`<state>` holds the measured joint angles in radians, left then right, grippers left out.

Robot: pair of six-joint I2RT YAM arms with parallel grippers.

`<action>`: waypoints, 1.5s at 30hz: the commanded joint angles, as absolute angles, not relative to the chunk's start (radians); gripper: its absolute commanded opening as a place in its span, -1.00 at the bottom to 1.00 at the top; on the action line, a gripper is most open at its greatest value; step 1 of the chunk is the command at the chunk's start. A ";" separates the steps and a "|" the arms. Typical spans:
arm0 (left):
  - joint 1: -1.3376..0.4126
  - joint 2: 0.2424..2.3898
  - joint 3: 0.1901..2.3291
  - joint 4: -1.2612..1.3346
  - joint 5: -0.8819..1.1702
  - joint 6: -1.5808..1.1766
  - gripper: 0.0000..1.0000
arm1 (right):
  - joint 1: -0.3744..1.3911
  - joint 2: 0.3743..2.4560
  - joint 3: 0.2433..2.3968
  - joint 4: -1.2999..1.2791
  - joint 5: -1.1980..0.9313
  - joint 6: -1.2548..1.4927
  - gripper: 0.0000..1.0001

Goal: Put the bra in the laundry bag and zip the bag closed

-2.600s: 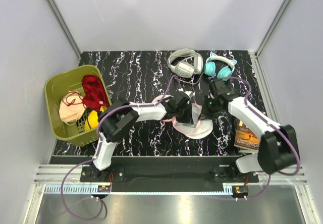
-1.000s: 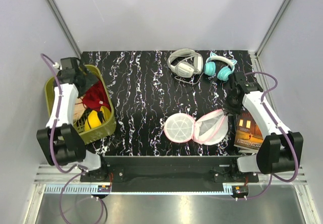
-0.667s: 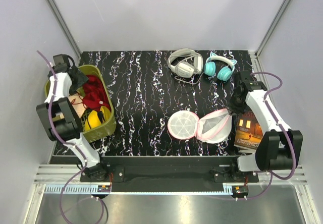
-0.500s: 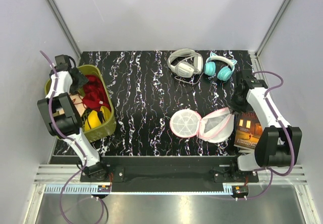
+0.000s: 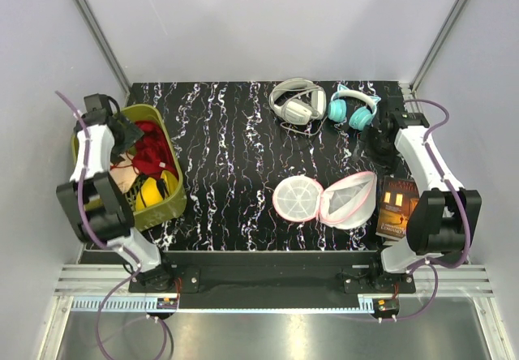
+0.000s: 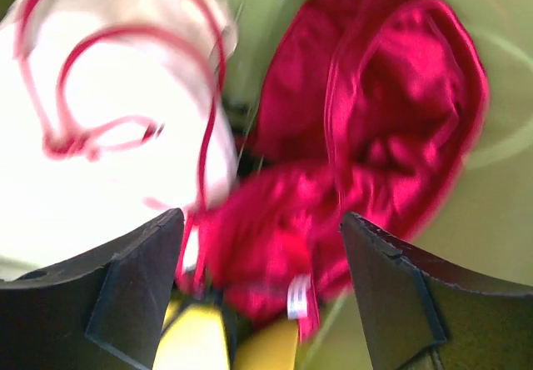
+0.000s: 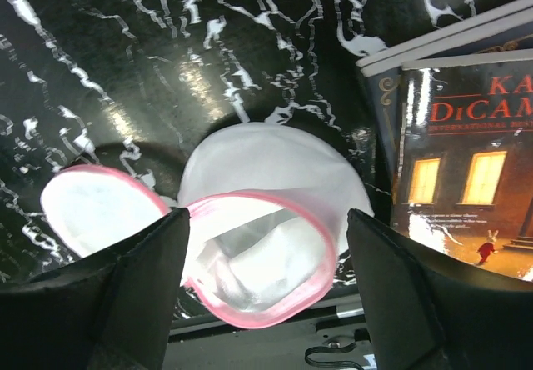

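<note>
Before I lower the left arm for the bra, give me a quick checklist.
1. Laundry bag unzipped: ok, both halves lie splayed on the table.
2. Left claw open: ok, jaws wide over the green basket.
3. Left claw centred on the bra: not ok, the red garment fills most of the gap; the bra lies to one side.
4. Bra straps free of the red garment: cannot tell, the view is blurred.
5. Right claw out of the way: ok, open and empty, above the bag.

Laundry bag (image 5: 349,201) mouth clear; red garment (image 6: 375,137) seemingly against bra (image 6: 108,153).
</note>
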<state>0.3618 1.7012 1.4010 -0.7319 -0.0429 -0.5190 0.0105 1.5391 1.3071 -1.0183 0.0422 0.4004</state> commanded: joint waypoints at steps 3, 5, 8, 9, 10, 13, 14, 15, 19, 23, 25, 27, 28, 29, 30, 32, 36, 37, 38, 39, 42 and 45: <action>0.365 1.418 1.267 -0.851 -0.129 -0.600 0.68 | 0.074 1.557 1.385 -1.055 0.003 0.390 0.75; 0.374 1.385 1.223 -0.867 -0.234 -0.644 0.76 | 0.090 1.572 1.400 -1.052 -0.032 0.388 0.78; 0.440 1.393 1.189 -0.887 -0.235 -0.696 0.74 | 0.106 1.603 1.426 -1.046 -0.057 0.382 0.79; 0.460 1.399 1.183 -0.882 -0.236 -0.733 0.65 | 0.109 1.609 1.431 -1.045 -0.078 0.382 0.79; 0.478 1.407 1.187 -0.885 -0.241 -0.750 0.59 | 0.112 1.626 1.436 -1.043 -0.089 0.385 0.79; 0.515 1.451 1.224 -0.900 -0.314 -0.785 0.57 | 0.127 1.649 1.457 -1.045 -0.113 0.385 0.81; 0.528 1.457 1.229 -0.896 -0.324 -0.795 0.57 | 0.132 1.655 1.468 -1.043 -0.118 0.387 0.81; 0.535 1.465 1.232 -0.885 -0.324 -0.811 0.55 | 0.133 1.660 1.474 -1.043 -0.124 0.387 0.82; 0.563 1.486 1.192 -0.835 -0.318 -0.854 0.51 | 0.133 1.684 1.508 -1.046 -0.127 0.388 0.84; 0.574 1.522 1.187 -0.770 -0.313 -0.850 0.51 | 0.133 1.687 1.529 -1.048 -0.118 0.388 0.85; 0.572 1.542 1.187 -0.746 -0.314 -0.850 0.49 | 0.133 1.684 1.529 -1.048 -0.117 0.388 0.85; 0.574 1.551 1.172 -0.710 -0.310 -0.857 0.43 | 0.133 1.681 1.528 -1.046 -0.115 0.391 0.85; 0.574 1.561 1.161 -0.707 -0.304 -0.862 0.39 | 0.133 1.678 1.528 -1.046 -0.115 0.391 0.85; 0.574 1.563 1.157 -0.706 -0.304 -0.874 0.30 | 0.133 1.678 1.529 -1.046 -0.114 0.390 0.86; 0.572 1.566 1.148 -0.695 -0.302 -0.882 0.26 | 0.133 1.680 1.532 -1.045 -0.109 0.391 0.86; 0.574 1.562 1.123 -0.677 -0.308 -0.890 0.21 | 0.133 1.674 1.535 -1.045 -0.104 0.391 0.86; 0.571 1.562 1.082 -0.641 -0.340 -0.900 0.09 | 0.133 1.666 1.532 -1.043 -0.100 0.391 0.86; 0.569 1.563 1.075 -0.628 -0.350 -0.900 0.05 | 0.133 1.667 1.532 -1.043 -0.100 0.390 0.86; 0.563 1.563 1.071 -0.600 -0.360 -0.897 0.00 | 0.135 1.666 1.532 -1.043 -0.104 0.388 0.86; 0.558 1.566 1.065 -0.588 -0.385 -0.894 -0.12 | 0.135 1.666 1.534 -1.043 -0.107 0.388 0.86; 0.552 1.574 1.069 -0.557 -0.411 -0.884 -0.41 | 0.133 1.660 1.534 -1.043 -0.115 0.388 0.86; 0.516 1.542 1.088 -0.564 -0.461 -0.848 -0.86 | 0.136 1.651 1.529 -1.043 -0.127 0.391 0.87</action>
